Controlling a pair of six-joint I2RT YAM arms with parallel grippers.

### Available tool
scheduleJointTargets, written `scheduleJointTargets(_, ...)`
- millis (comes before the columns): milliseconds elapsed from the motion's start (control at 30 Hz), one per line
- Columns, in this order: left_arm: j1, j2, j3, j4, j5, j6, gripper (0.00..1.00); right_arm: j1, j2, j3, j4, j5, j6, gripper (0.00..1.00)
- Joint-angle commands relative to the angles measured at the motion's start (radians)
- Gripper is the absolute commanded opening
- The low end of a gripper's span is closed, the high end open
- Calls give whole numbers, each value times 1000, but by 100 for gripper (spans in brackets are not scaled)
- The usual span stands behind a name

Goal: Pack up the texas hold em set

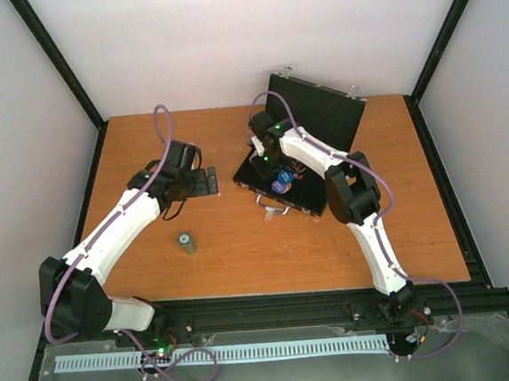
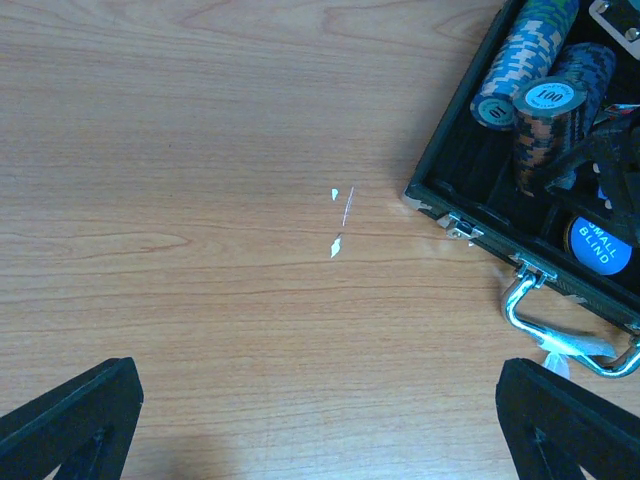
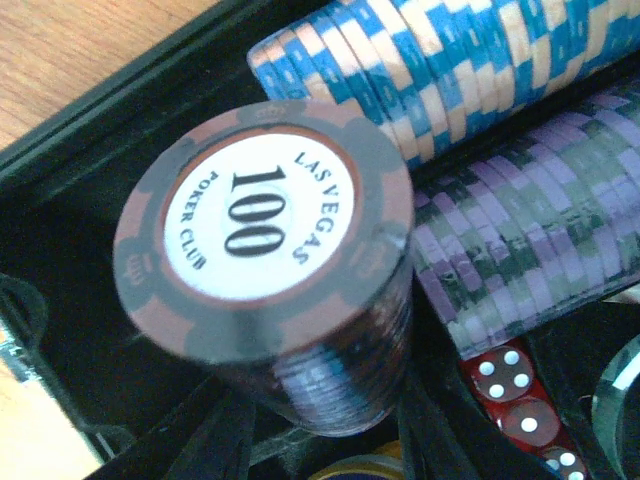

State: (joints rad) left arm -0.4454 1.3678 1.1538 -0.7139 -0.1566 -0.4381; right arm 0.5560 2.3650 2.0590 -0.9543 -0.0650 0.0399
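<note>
The black case (image 1: 252,178) lies open in the middle of the table, its lid (image 1: 319,113) standing up behind. Inside lie rows of blue chips (image 3: 450,70) and purple chips (image 3: 540,260), red dice (image 3: 510,385) and a blue "small blind" disc (image 2: 600,245). A dark stack topped by a "100" chip (image 3: 265,230) stands tilted in the case, with my right gripper (image 3: 320,435) shut on its lower part. My left gripper (image 2: 320,420) hovers open over bare wood, left of the case. Another small chip stack (image 1: 186,242) stands alone on the table.
The case's silver handle (image 2: 560,335) and clasps face the near edge. Tiny white scraps (image 2: 338,220) lie on the wood left of the case. Black frame rails and white walls border the orange table (image 1: 418,230).
</note>
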Motion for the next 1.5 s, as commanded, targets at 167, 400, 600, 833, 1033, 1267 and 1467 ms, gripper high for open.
scheduleJointTargets(167, 13, -2, -6, -9, 3, 22, 100, 4, -215, -44, 78, -103, 99, 17)
scheduleJointTargets(400, 14, 1, -12, 1, 13, 23, 100, -56, -361, -224, 116, -56, 300, 15)
scheduleJointTargets(600, 14, 8, -22, 8, 37, 17, 100, -69, -281, -222, 107, -84, 207, 48)
scheduleJointTargets(833, 14, 10, -28, 9, 37, 10, 100, 19, -158, -109, 97, 24, -22, 71)
scheduleJointTargets(1033, 14, 22, -16, 3, 30, 11, 100, 30, -113, -120, 162, -7, -57, 69)
scheduleJointTargets(1267, 16, 39, -16, -3, 23, 16, 100, 36, -47, -94, 196, 13, -113, 68)
scheduleJointTargets(1467, 18, 52, -11, -7, 20, 18, 100, 36, 10, -44, 189, -20, -114, 66)
